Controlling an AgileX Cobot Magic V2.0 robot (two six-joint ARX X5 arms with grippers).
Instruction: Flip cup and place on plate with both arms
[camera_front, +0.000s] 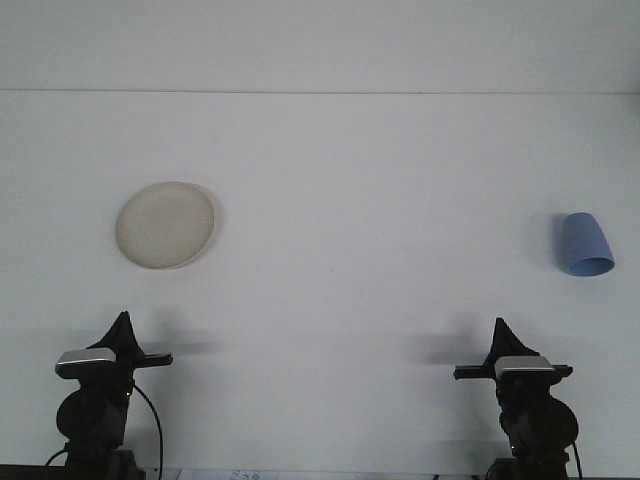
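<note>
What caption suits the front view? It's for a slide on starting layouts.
Blue cup lying on its side at right, cream plate at left, both arms parked near the table's front edge.

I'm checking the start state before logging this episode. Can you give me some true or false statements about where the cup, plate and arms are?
1. The blue cup stands on the plate. False: it is on the table, far right, apart from the plate.
2. The plate sits on the left side of the table. True.
3. The left claw is gripping the plate. False: it is low at the near edge, touching nothing.
4. The right claw holds no cup. True.
5. The plate has nothing on it. True.
</note>
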